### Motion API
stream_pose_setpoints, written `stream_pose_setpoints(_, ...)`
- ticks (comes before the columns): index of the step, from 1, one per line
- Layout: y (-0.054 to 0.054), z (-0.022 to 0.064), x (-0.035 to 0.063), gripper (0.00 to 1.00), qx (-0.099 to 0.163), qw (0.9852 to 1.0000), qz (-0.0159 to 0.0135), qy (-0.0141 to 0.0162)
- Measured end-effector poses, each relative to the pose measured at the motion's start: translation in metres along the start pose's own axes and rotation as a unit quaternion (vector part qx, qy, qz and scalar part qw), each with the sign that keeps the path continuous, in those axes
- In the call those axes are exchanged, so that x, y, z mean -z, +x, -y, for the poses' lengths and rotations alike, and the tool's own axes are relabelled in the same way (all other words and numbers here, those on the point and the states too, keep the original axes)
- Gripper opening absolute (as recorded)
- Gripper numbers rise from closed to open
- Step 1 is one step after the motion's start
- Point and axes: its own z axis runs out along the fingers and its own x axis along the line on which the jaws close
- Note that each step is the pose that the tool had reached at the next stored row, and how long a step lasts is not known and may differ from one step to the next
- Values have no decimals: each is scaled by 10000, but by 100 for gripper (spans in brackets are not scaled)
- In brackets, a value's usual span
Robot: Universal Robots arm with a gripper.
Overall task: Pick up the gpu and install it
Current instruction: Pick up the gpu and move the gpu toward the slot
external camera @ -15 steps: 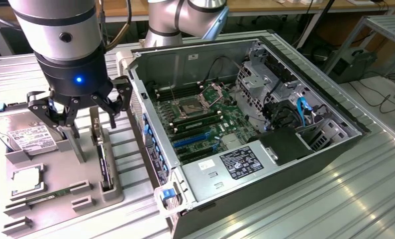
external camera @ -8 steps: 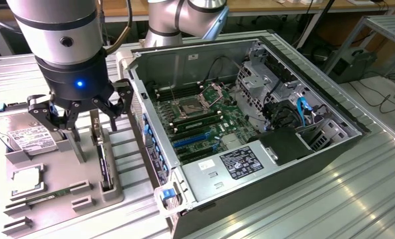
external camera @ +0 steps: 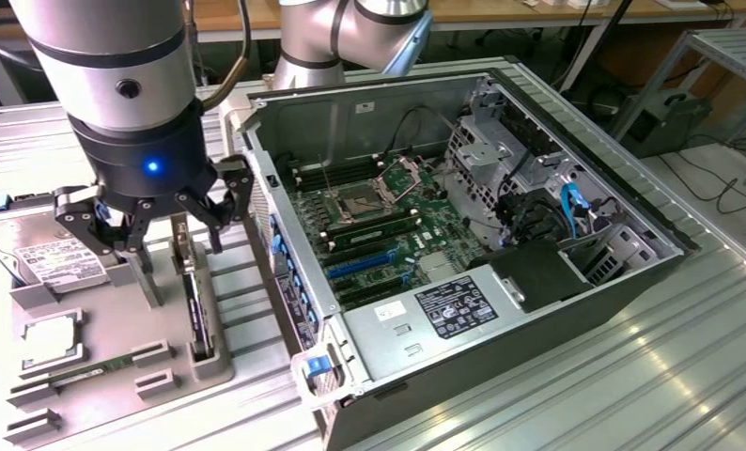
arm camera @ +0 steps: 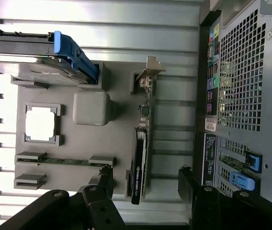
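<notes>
The end effector (external camera: 160, 221) hangs released, jaws spread wide, over the grey tray (external camera: 110, 315) on the desk (external camera: 574, 376), at the exterior view's left of the open computer case (external camera: 335, 117). The gpu (arm camera: 141, 165) stands on its long edge in a slot on the tray's side nearest the case, with its silver bracket (arm camera: 150, 72) at one end. In the wrist view the two fingers (arm camera: 102, 184) straddle the card's black end without touching it. The step in hand looks like the approach to the grasp. To do it well, I judge the jaws should descend straight with the thin card centred between them. They should grip across its flat faces away from the bracket and stay clear of the slot walls. The hard drive (external camera: 47, 254) and memory stick (external camera: 91, 366) lie further left and need no contact.
</notes>
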Motion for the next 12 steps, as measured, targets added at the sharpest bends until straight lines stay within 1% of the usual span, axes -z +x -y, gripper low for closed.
stream_pose_setpoints(7, 2, 44, -50, 66, -1, 10000, -8, -1)
stream_pose_setpoints(12, 2, 64, -163, 66, 0, 10000, -13, -3)
